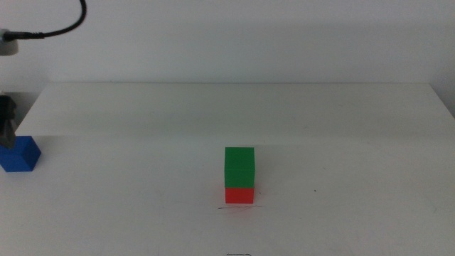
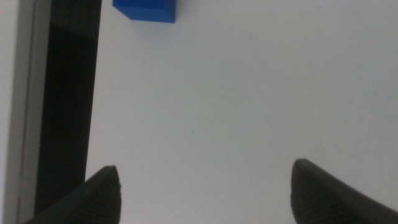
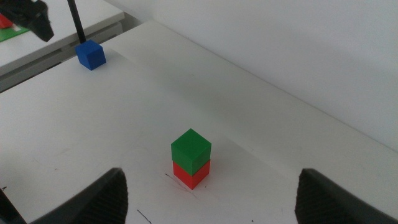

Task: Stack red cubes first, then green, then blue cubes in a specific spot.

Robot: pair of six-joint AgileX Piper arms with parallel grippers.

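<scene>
A green cube (image 1: pixel 239 165) sits squarely on a red cube (image 1: pixel 239 195) at the middle of the white table (image 1: pixel 355 185). The blue cube (image 1: pixel 20 154) lies alone at the far left edge. My left gripper (image 1: pixel 7 122) hangs well above and in front of the blue cube. In the left wrist view its jaws are open and empty (image 2: pixel 205 190), with the blue cube (image 2: pixel 145 9) ahead of them. My right gripper (image 3: pixel 214 199) is open and empty, out of the middle view; it looks from a distance at the green cube (image 3: pixel 191 149), red cube (image 3: pixel 191 175) and blue cube (image 3: pixel 91 54).
A black cable (image 1: pixel 64 25) arcs at the top left. The table's left edge borders a dark gap (image 2: pixel 68 93). A faint pen mark (image 1: pixel 238 208) lies by the stack's base. A paler white band (image 1: pixel 234 107) runs across the back of the table.
</scene>
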